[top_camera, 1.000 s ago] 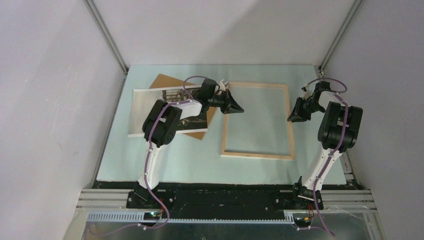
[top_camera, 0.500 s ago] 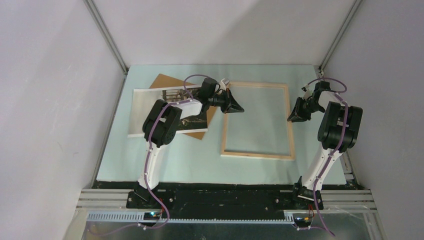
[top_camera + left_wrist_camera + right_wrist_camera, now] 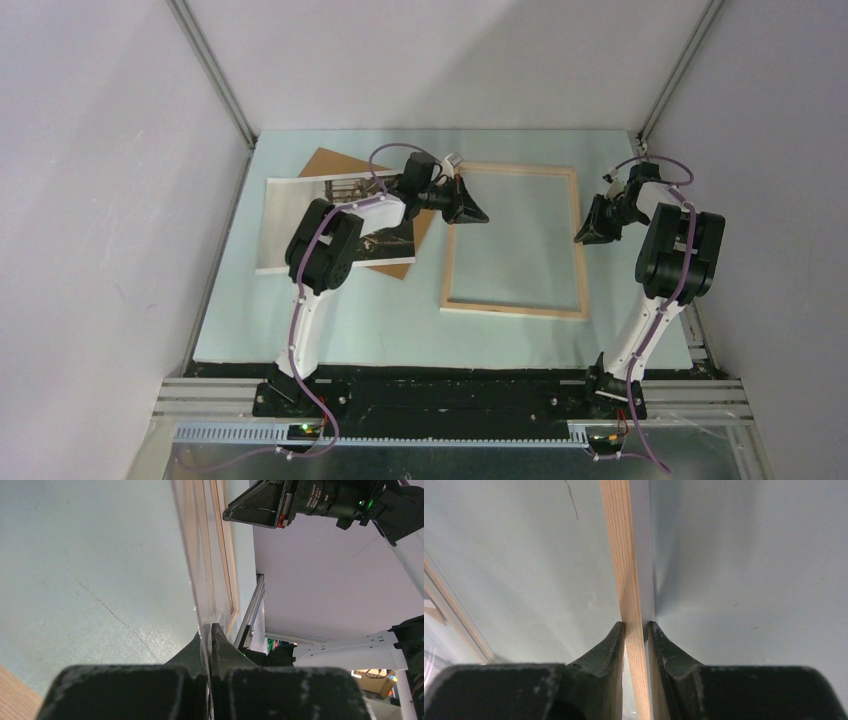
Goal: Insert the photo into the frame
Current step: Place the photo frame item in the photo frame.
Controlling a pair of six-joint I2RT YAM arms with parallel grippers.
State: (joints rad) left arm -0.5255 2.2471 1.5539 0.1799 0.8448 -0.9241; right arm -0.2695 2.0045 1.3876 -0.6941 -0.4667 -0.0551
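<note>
The frame [image 3: 512, 310] lies back-up right of the middle of the mat, pale wood rails showing. My left gripper [image 3: 483, 217] reaches just inside its left rail. In the left wrist view it [image 3: 209, 627] is shut on the thin edge of the clear pane [image 3: 192, 555], which runs away edge-on. My right gripper [image 3: 579, 238] is shut on the frame's right rail, with wood and white faces [image 3: 624, 555] between the fingers [image 3: 636, 625]. The photo [image 3: 290, 220], white-bordered, lies flat at the left, partly hidden under my left arm.
A plain brown backing board [image 3: 325, 162] lies under the photo at the back left, its corner poking out behind. The pale green mat [image 3: 380, 320] ends at the black base rail near me. Grey walls close in on both sides.
My left gripper has stayed put. The frame, photo and right gripper stay where they were.
</note>
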